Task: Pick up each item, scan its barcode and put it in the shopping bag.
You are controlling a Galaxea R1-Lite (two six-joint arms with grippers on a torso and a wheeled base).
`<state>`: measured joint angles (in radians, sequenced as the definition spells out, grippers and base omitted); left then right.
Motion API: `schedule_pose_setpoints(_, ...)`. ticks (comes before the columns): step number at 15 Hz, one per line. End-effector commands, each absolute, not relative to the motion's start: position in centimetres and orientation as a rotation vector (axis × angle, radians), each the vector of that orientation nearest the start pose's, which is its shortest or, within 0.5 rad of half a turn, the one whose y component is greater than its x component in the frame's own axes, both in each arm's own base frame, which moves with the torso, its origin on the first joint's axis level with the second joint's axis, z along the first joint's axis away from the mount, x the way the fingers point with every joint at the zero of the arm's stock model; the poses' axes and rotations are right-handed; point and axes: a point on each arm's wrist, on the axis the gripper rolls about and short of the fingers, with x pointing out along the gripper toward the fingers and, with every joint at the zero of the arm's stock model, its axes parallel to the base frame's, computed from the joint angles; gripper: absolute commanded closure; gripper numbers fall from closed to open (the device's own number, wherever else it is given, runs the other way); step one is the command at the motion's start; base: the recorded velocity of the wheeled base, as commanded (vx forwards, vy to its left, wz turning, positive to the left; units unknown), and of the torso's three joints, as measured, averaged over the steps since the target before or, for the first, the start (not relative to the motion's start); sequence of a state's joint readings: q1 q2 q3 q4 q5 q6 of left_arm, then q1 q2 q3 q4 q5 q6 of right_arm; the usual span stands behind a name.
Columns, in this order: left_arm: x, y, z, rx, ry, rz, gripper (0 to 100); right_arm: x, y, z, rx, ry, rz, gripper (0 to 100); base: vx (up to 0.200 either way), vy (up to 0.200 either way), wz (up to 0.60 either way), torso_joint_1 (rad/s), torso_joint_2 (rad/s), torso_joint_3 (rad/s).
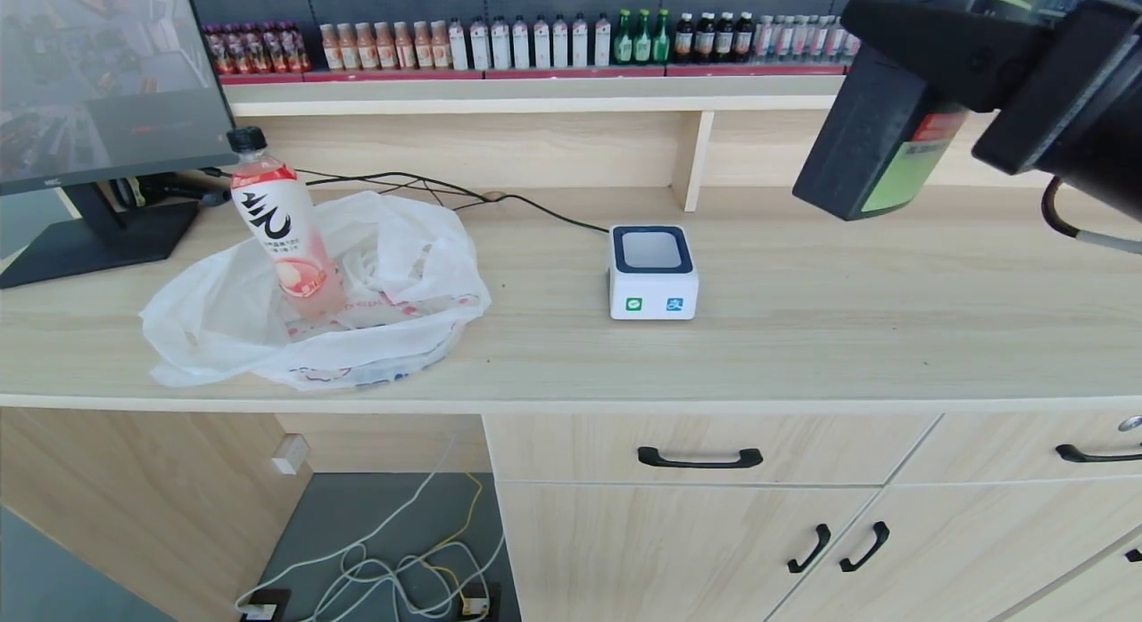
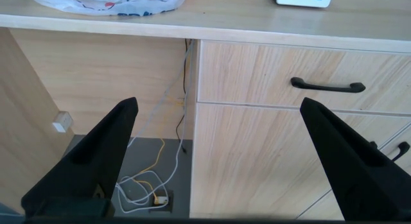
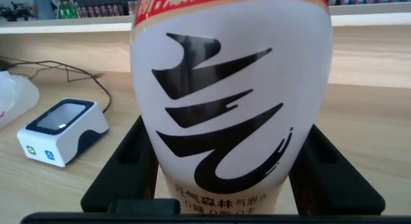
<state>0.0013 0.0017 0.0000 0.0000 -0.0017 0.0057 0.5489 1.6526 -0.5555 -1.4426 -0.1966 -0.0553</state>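
— Where does your right pincer (image 3: 225,185) stand?
— Clenched on a white-labelled bottle (image 3: 231,89). The bottle sits in the middle of the wrist picture with a dark finger against each side.
— And your left pincer (image 2: 218,102)?
— Released, fingers spread wide apart, facing the cabinet drawers (image 2: 276,76) under the counter (image 1: 848,336).
— Give me the count.
— You have two bottles: the gripped one, and a pink bottle (image 1: 281,225) standing tilted inside the shopping bag (image 1: 205,327) at centre left of the head view. One bag. One scanner (image 1: 652,271) at centre frame, right of the bag.
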Motion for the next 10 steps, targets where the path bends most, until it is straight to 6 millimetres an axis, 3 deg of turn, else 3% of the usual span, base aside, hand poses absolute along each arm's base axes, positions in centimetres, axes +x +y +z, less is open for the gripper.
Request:
schedule_pose_setpoints(1, -2.3, 0.0, 7.6, 0.006, 0.002, 0.000, 0, 22.4, 13.4, 20.9, 0.084, -0.323, 0.347, 100, 0.000, 0.000, 0.00, 0.000, 0.00, 0.000)
schedule_pose_setpoints(6, -2.3, 0.0, 7.6, 0.006, 0.002, 0.000, 0, 19.8, 13.5, 20.2, 0.286, -0.275, 0.459, 100, 0.000, 0.000, 0.00, 0.000, 0.00, 0.000)
schedule_pose_setpoints(10, -2.3, 0.0, 7.6, 0.006, 0.002, 0.000, 0, 19.4, 13.6, 20.7, 0.374, -0.283, 0.514, 100, 0.000, 0.000, 0.00, 0.000, 0.00, 0.000)
